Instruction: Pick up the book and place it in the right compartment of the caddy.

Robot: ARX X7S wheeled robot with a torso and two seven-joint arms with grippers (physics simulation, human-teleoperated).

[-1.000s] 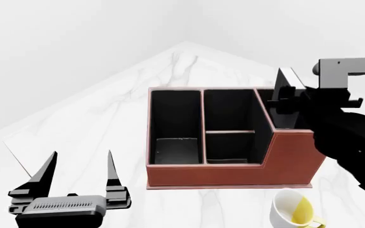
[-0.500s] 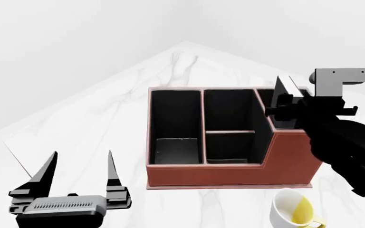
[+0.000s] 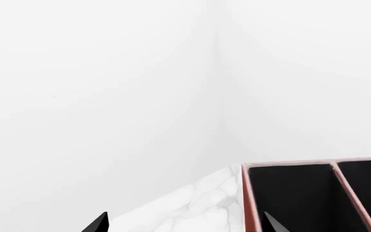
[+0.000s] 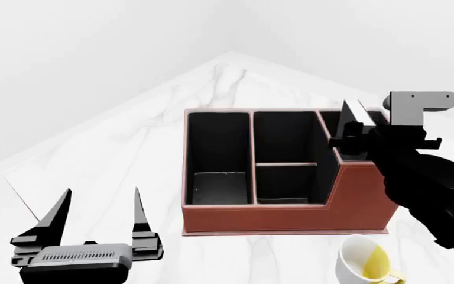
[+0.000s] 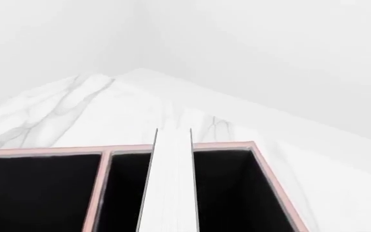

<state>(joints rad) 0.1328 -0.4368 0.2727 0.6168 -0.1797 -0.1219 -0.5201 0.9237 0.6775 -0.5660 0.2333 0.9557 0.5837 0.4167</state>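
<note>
The black book (image 4: 354, 116) shows its white page edges and stands upright in my right gripper (image 4: 353, 134), which is shut on it. It hangs partly inside the right compartment (image 4: 332, 122) of the reddish-brown caddy (image 4: 290, 216), its lower end below the tops of the tall walls. In the right wrist view the book's page edge (image 5: 169, 186) runs down the middle of that black-lined compartment (image 5: 231, 193). My left gripper (image 4: 101, 204) stands open and empty near the table's front left, well away from the caddy (image 3: 250, 203).
A white-and-yellow mug (image 4: 365, 261) stands on the marble table (image 4: 132, 148) just in front of the caddy's right end, under my right arm. The caddy's long left section (image 4: 217, 154) and divided middle section (image 4: 286, 155) are empty.
My right gripper has come down and slightly left with the book, into the right compartment. The left arm has not moved.
</note>
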